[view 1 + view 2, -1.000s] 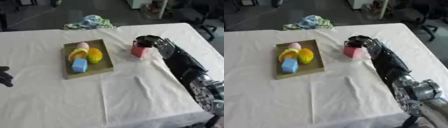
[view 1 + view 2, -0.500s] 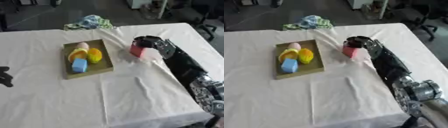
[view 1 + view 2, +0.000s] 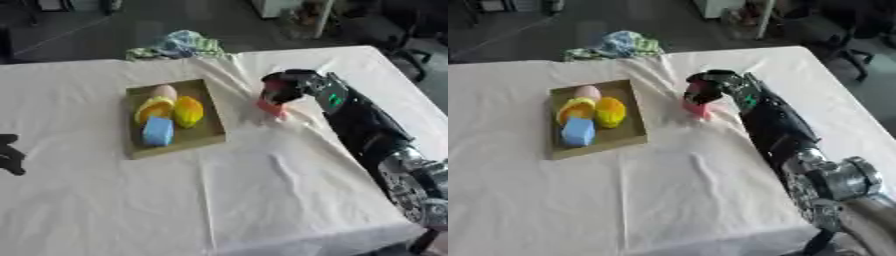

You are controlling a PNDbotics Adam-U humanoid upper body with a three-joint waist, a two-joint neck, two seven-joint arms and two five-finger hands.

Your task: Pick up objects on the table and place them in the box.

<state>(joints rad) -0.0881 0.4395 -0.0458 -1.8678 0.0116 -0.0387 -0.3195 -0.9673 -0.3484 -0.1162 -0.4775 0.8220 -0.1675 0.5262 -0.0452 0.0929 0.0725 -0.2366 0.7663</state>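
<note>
A white cloth covers the table, and a crumpled blue-green rag lies at the upper edge of the frame. Right of centre, the right hand has its fingers curled around a pink-red object, which is tilted and seems just above or touching the cloth. I judge the step is picking it up; next it must travel left to the box and be released over free space. The box, left of centre, holds an orange piece, a yellow one, a blue block and a pale pinkish thing. The left hand shows at the left edge; its fingers cannot be made out.
</note>
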